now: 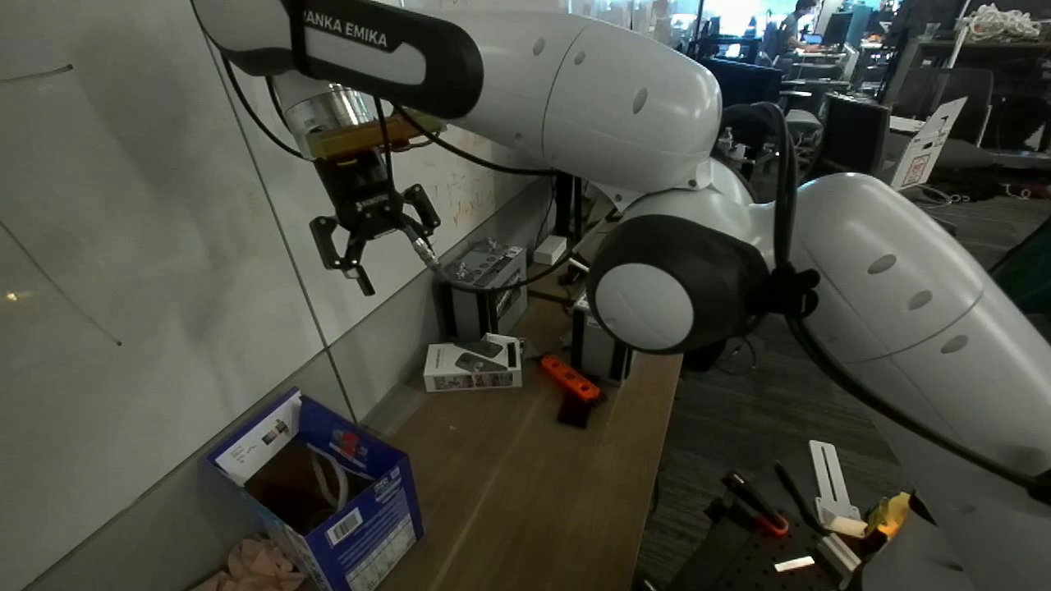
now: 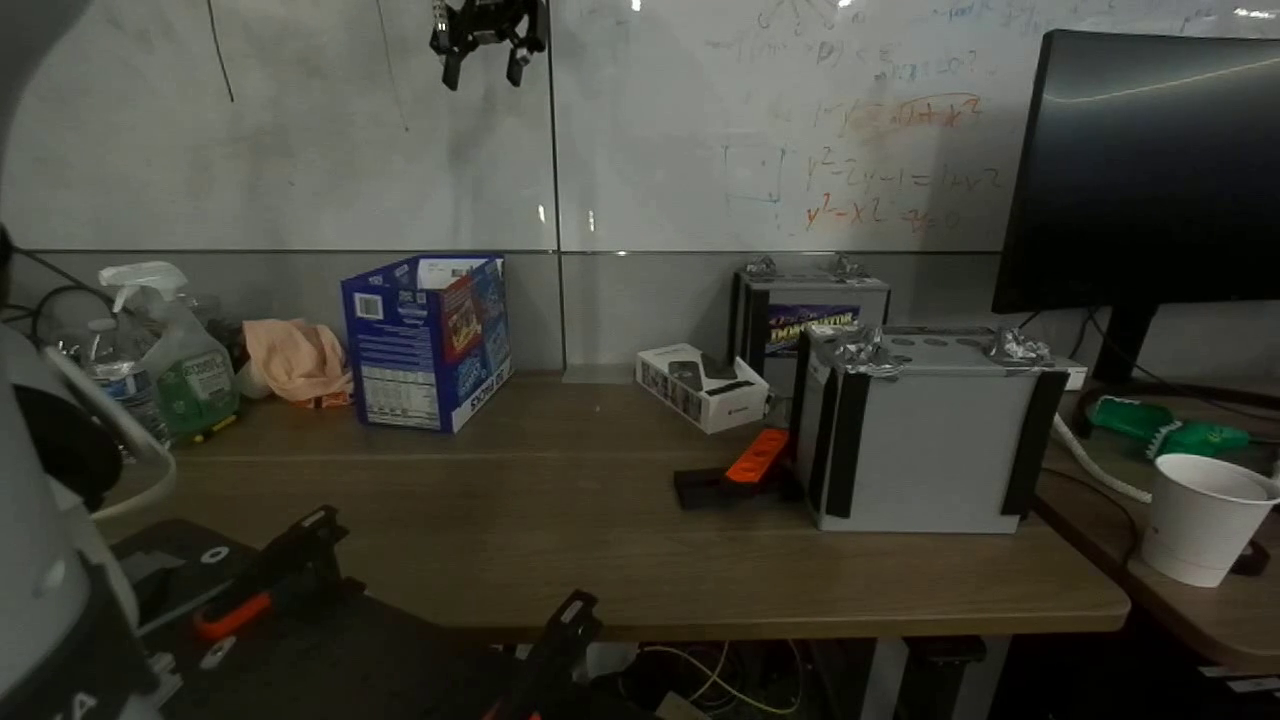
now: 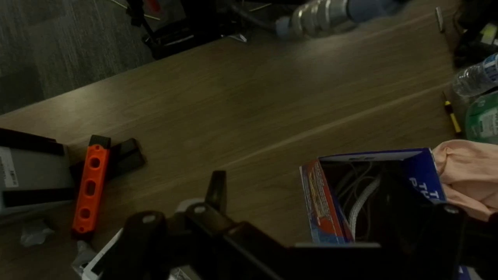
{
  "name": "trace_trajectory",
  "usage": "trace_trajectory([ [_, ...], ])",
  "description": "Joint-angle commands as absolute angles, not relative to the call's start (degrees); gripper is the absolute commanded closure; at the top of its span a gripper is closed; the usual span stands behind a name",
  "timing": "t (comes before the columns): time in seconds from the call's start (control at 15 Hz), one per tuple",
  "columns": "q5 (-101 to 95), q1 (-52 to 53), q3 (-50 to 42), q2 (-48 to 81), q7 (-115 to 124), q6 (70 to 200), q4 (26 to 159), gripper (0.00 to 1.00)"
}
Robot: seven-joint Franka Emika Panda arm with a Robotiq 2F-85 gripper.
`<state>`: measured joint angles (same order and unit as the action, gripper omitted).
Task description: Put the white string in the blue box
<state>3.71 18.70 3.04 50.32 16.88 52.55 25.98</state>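
Hovering well above the table [image 2: 560, 540], your gripper [image 2: 484, 74] has its fingers [image 2: 452, 70] spread wide apart, holding nothing. White string [image 3: 362, 203]: inside the blue box [image 2: 400, 340], lower than your fingers and well apart from them; you can see a loop of it through the open top in an exterior view. Peach cloth [image 2: 297, 360], also below finger level, just beside the box. In your wrist view, orange bar [image 3: 92, 182] lies past the finger farther from the box.

The white string [image 3: 360, 201] looks woven, the blue box [image 2: 410, 345] cardboard.
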Motion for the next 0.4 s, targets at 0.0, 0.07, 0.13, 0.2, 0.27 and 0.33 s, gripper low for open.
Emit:
trace_trajectory([
  [0.0, 4.3, 18.24, 3.61, 50.8, 17.8, 57.25, 24.84, 0.0],
  [0.07, 3.47, 18.6, 3.34, 50.45, 16.9, 55.28, 26.09, 0.0],
  [0.13, 3.46, 18.59, 3.35, 50.54, 16.9, 56.19, 26.08, 0.0],
  [0.2, 3.46, 18.59, 3.35, 50.6, 16.91, 56.61, 26.08, 0.0],
  [0.27, 3.46, 18.59, 3.35, 50.62, 16.91, 56.75, 26.08, 0.0],
  [0.33, 3.46, 18.59, 3.35, 50.61, 16.91, 56.78, 26.08, 0.0],
])
